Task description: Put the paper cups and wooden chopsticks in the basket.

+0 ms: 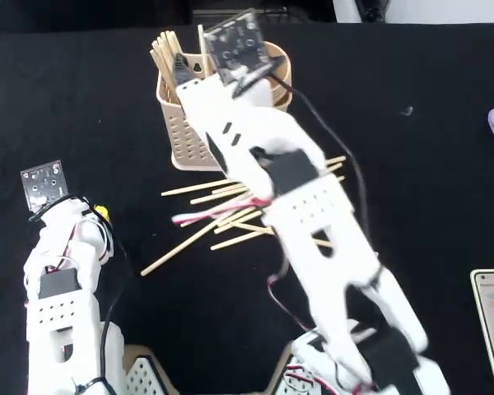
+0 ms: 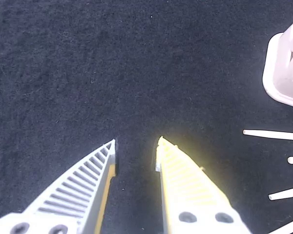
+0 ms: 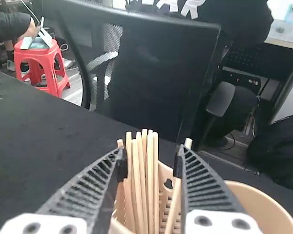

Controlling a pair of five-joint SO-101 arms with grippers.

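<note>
Low on the left side, the left gripper [image 2: 136, 141] hung over the black table [image 2: 88, 73], its fingers a narrow gap apart and holding nothing. Pale, thin loose chopsticks [image 1: 181, 248] lay scattered just before the slotted beige basket [image 1: 184, 140]. Above it the right gripper [image 3: 150, 153], on its outstretched arm, stood parted around upright wooden chopsticks [image 3: 145, 170]. A paper cup [image 3: 256, 202] sat beside them.

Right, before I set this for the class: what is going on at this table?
The right gripper hangs open above the basket, over the standing chopsticks already in it, next to a paper cup. The loose chopsticks lie scattered on the black table. The left gripper is open over bare table, holding nothing.
</note>
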